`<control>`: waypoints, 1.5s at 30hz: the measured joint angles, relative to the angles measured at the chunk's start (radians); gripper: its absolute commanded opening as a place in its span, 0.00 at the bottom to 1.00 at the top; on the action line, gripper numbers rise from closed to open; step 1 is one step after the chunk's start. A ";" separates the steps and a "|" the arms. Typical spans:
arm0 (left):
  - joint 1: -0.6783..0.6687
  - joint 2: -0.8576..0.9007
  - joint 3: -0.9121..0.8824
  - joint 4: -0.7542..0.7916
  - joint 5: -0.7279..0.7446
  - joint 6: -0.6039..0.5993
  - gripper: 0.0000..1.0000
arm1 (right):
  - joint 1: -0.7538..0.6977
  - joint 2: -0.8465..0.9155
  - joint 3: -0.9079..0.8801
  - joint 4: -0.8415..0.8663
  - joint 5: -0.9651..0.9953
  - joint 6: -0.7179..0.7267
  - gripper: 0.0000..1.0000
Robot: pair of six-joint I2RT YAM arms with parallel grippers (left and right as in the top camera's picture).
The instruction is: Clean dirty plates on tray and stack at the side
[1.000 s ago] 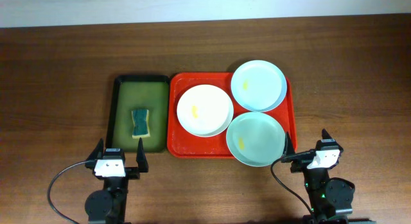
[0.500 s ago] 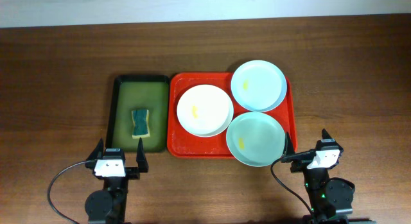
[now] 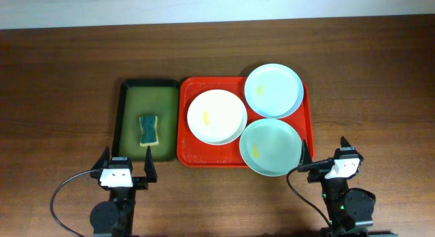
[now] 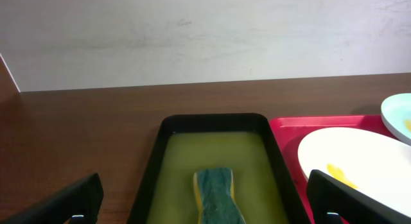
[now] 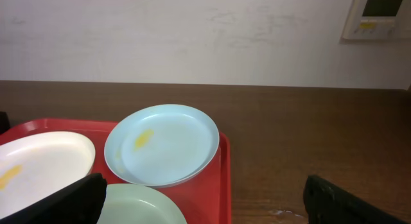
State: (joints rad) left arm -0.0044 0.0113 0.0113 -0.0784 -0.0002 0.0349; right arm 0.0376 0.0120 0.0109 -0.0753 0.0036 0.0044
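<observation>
The red tray (image 3: pixel 194 154) holds three dirty plates, each with a yellow smear: a white one (image 3: pixel 217 117) on the left, a pale blue one (image 3: pixel 274 90) at the back right and a mint-green one (image 3: pixel 270 147) at the front right, overhanging the tray's front edge. My left gripper (image 3: pixel 126 163) stands open near the table's front edge, below the green basin. My right gripper (image 3: pixel 325 155) is open too, just right of the mint plate. Nothing is between either pair of fingers. The right wrist view shows the blue plate (image 5: pixel 164 144) ahead.
A dark green basin (image 3: pixel 132 94) of yellowish liquid sits against the tray's left side, with a teal-and-yellow sponge (image 3: pixel 148 130) lying in it. The left wrist view looks straight at this sponge (image 4: pixel 217 195). Bare brown table lies all around. A white wall runs along the back.
</observation>
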 measured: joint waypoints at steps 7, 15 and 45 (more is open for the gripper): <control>0.000 0.000 0.000 0.000 0.000 0.000 0.99 | 0.000 0.000 0.000 0.051 -0.001 -0.002 0.99; 0.000 0.000 0.000 0.009 0.049 -0.011 0.99 | -0.001 0.000 0.000 0.078 -0.217 0.019 0.99; 0.000 1.605 1.363 -1.013 0.164 -0.141 0.39 | 0.254 1.696 1.381 -0.827 -0.287 0.278 0.56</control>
State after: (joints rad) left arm -0.0044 1.6165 1.3743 -1.0912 0.1635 -0.1059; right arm 0.2920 1.7081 1.3914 -0.9024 -0.2836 0.2829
